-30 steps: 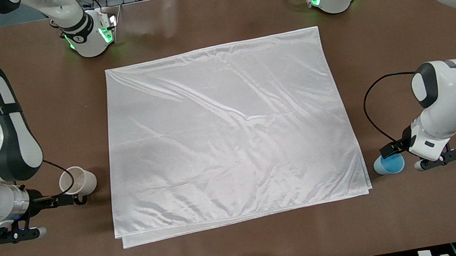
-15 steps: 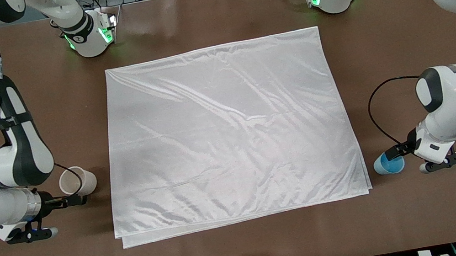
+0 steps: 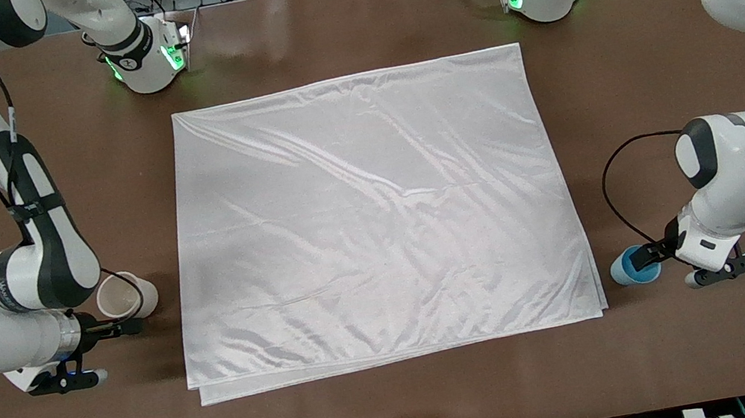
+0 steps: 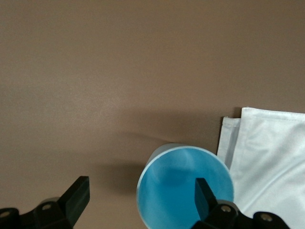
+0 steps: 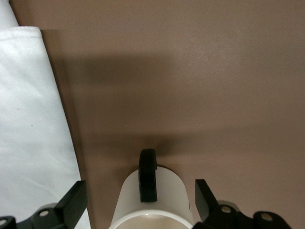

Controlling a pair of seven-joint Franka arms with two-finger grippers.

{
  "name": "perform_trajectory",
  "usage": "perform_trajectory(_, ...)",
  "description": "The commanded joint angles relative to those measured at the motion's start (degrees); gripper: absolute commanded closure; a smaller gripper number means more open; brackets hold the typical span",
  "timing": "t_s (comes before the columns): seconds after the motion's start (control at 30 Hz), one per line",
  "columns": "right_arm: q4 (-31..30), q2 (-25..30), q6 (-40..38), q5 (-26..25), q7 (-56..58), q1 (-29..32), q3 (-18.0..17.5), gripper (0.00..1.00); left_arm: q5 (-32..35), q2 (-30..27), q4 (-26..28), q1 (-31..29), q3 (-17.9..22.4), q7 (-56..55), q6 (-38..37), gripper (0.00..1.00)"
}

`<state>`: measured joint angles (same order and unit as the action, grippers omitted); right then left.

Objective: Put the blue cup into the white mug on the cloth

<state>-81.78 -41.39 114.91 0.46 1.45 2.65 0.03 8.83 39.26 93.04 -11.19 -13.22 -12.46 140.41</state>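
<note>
- We are counting one blue cup (image 3: 633, 267), handleless.
- We are counting one white mug (image 3: 126, 296) with one black loop handle (image 5: 147, 174).
- We are counting one white cloth (image 3: 374, 216), folded double.
- We are counting two arms, each carrying one two-finger gripper: the left gripper (image 4: 138, 200) and the right gripper (image 5: 138, 202).
- We are counting one brown table (image 3: 404, 400).

2 white arms w/ rounded shells, black joint bands & round black end caps. Thin black cable loops by each wrist. Green lights glow at both bases. Fingers (image 4: 71, 202) are black, angular, w/ small silver screws.
</note>
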Motion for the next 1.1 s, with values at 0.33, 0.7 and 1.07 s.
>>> perform_trajectory(0.33, -2.16, -1.94, 4.26, 0.68, -0.13, 0.43, -0.03, 0.27, 1.54, 2.14, -0.76, -0.59, -0.40, 0.60, 3.73, 0.42)
perform_trajectory(0.7, -3.13, -2.12, 6.20, 0.60, -0.13, 0.17, -0.12, 0.94, 1.63, 2.58, -0.93, -0.76, -0.40, 0.60, 3.82, 0.92)
perform_trajectory(1.07, -2.95, -1.86, 5.59, 0.60, -0.04, -0.01, -0.21, 1.00, 1.63, 2.40, -0.76, -0.68, -0.40, 0.60, 3.82, 1.00)
